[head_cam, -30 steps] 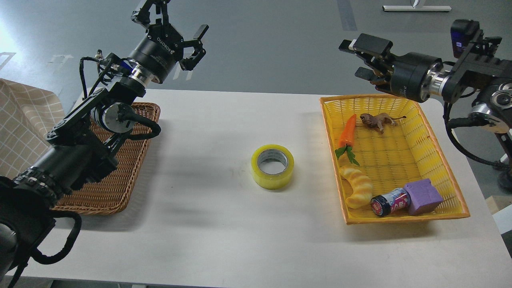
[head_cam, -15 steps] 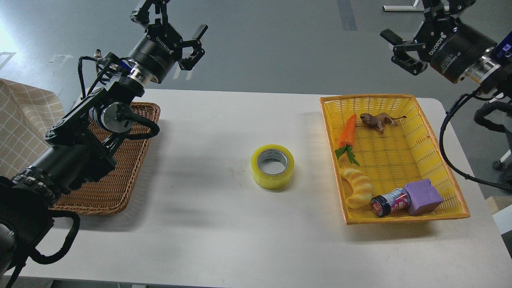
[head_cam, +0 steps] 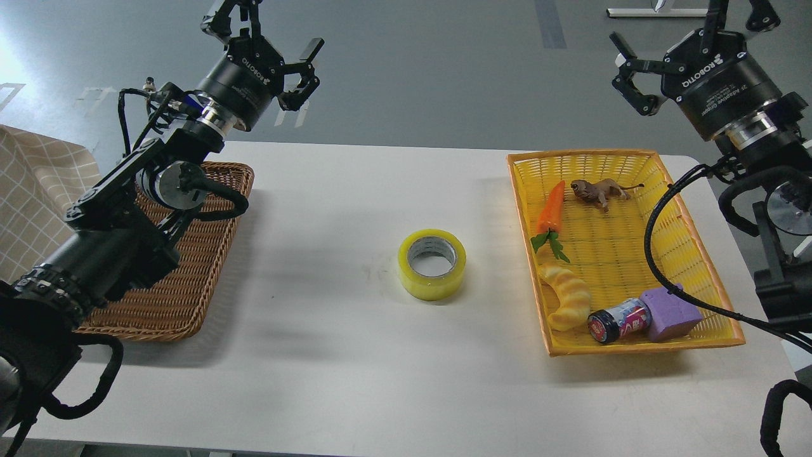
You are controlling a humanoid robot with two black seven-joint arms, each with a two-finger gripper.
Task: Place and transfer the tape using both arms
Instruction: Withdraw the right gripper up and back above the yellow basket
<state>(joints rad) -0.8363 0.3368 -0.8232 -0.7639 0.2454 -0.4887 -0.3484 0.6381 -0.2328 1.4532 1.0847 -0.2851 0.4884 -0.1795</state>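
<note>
The tape [head_cam: 432,263], a thick yellow roll with a pale grey core, lies flat on the white table [head_cam: 355,368] at its middle. My left gripper [head_cam: 263,35] is open and empty, raised high at the far left, above the back of the wicker tray. My right gripper [head_cam: 688,35] is open and empty, raised high at the far right, beyond the yellow basket. Both are far from the tape.
A brown wicker tray [head_cam: 184,298] lies at the left under my left arm. A yellow basket [head_cam: 691,254] at the right holds a toy carrot [head_cam: 550,209], a toy animal [head_cam: 596,190], a bread-like toy [head_cam: 566,295], a can [head_cam: 618,320] and a purple block [head_cam: 671,311]. A checked cloth [head_cam: 32,197] lies at the far left.
My right arm has swung up and back to the right, its gripper turning from pointing left to pointing up and away. My left gripper shifted slightly left. The tape has not moved.
</note>
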